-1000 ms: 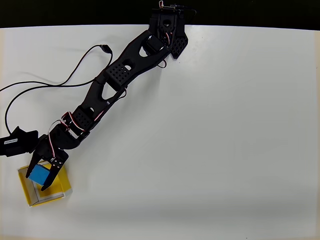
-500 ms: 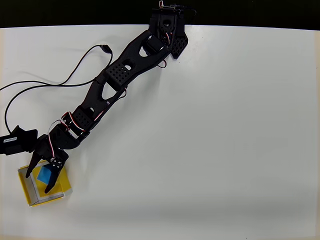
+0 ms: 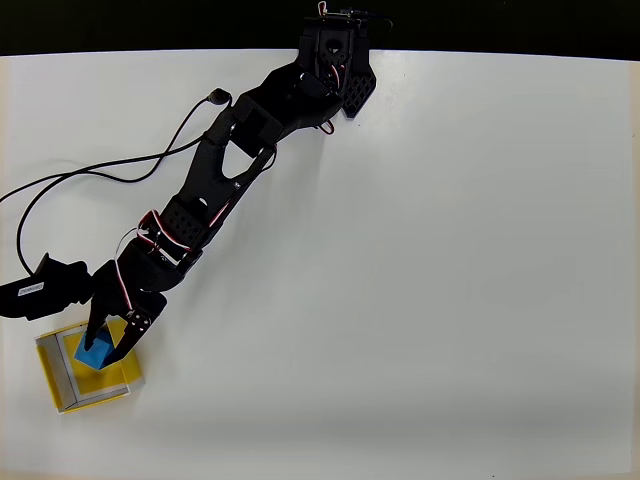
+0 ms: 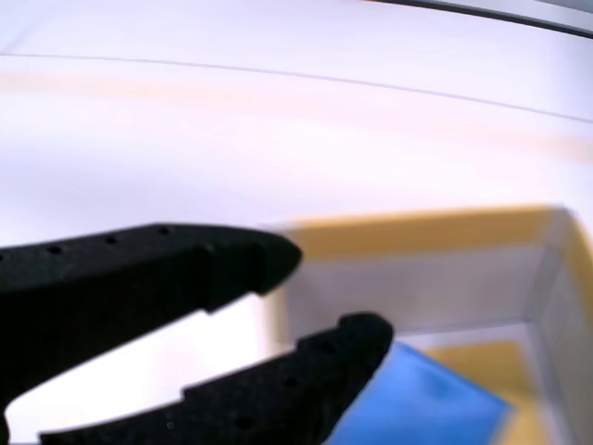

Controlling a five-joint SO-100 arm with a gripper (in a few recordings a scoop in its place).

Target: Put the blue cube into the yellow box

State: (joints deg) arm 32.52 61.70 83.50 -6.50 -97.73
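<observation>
The yellow box (image 3: pixel 62 388) sits near the table's front left corner in the overhead view. The blue cube (image 3: pixel 95 356) lies inside it, against the box's upper right part. My black gripper (image 3: pixel 100 350) hangs over the box, open, with its fingertips over the cube as seen from above. In the wrist view the gripper (image 4: pixel 329 295) has a clear gap between its fingers. There the blue cube (image 4: pixel 426 403) rests on the floor of the yellow box (image 4: pixel 417 232) beyond the lower finger, not between the fingers.
A black cable (image 3: pixel 110 172) runs from the arm across the left of the white table (image 3: pixel 420 300) to a black camera block (image 3: pixel 35 290) beside the wrist. The arm's base (image 3: pixel 335 50) stands at the table's far edge.
The arm has drawn in a little and the wrist has shifted slightly right. The cube has left the fingers and now rests in the box. The cable has swung with the arm.
</observation>
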